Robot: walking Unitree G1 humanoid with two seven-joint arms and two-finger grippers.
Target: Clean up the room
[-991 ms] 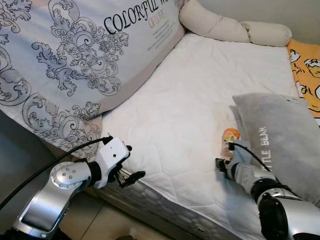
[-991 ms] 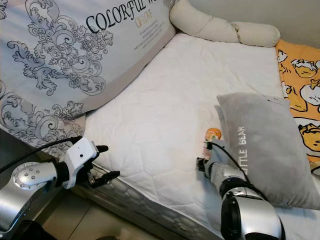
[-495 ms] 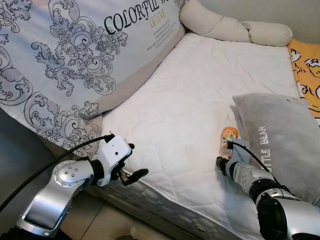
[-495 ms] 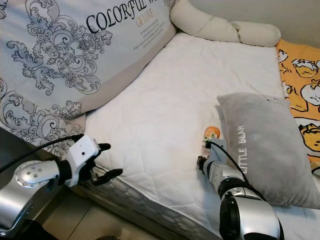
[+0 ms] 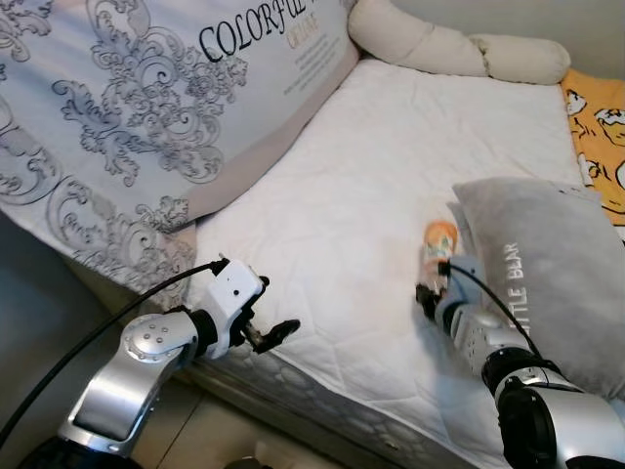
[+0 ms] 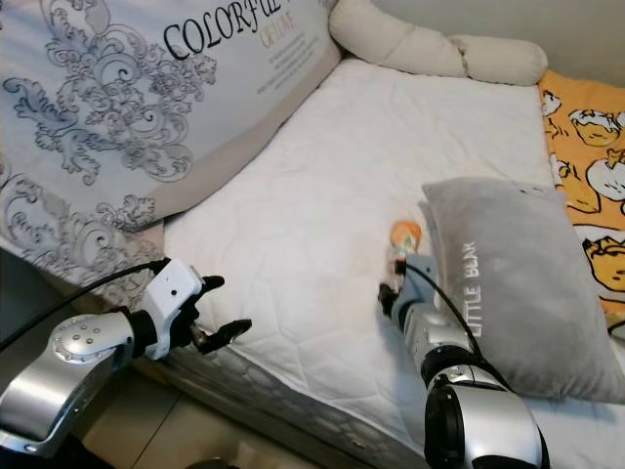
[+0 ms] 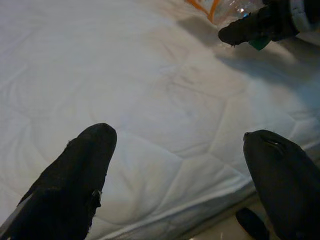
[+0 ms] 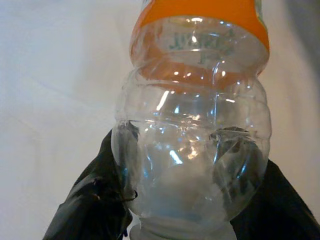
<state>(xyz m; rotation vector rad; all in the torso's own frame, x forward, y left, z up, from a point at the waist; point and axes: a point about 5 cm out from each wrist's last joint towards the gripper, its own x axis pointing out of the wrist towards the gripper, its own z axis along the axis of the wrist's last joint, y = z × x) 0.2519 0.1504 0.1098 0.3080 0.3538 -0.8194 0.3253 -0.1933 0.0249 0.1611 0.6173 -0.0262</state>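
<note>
A clear plastic bottle (image 5: 438, 240) with an orange label is held just above the white mattress (image 5: 342, 186), close against the grey pillow (image 5: 547, 264). My right gripper (image 8: 191, 155) is shut on the bottle (image 8: 197, 100) near its neck end, with one black finger on each side. From the head it shows as the right gripper (image 5: 431, 289) just in front of the bottle. My left gripper (image 5: 271, 311) hovers open at the mattress's front edge, nothing between its fingers (image 7: 82, 175).
A large quilt (image 5: 146, 117) with grey scrollwork is bunched along the bed's left side. A long cream bolster (image 5: 449, 49) lies at the head of the bed. An orange printed blanket (image 5: 598, 137) is at the right. Floor (image 5: 215, 430) lies below the bed edge.
The right gripper and the bottle have moved a little farther over the bed. The left gripper has reached forward over the mattress edge.
</note>
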